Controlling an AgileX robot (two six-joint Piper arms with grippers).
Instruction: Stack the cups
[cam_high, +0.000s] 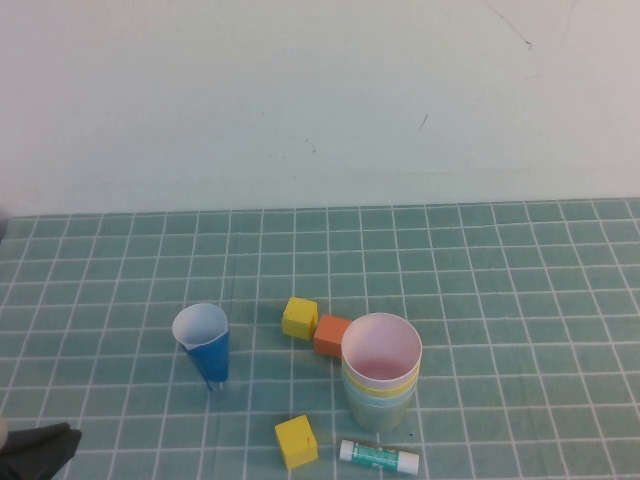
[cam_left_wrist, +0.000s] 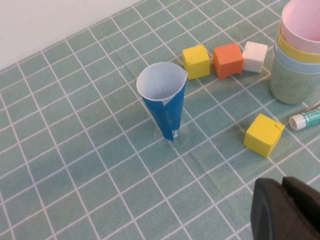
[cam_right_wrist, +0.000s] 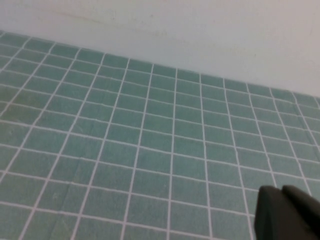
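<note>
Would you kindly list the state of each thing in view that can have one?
cups: nested in one upright stack, pink on top
cone cup: upright, apart from the stack
glue stick: lying flat, capped
left gripper: shut, holding nothing, near edge
right gripper: shut, holding nothing, over bare mat

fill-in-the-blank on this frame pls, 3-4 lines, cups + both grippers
1. The innermost cup of the stack is ____.
2. The dark-blue cone cup stands ____ the stack, not in it.
3. The left gripper shows fingers that are ____, parked near the mat's front-left corner.
4. The right gripper holds ____.

Missing words: pink; apart from; shut; nothing
</note>
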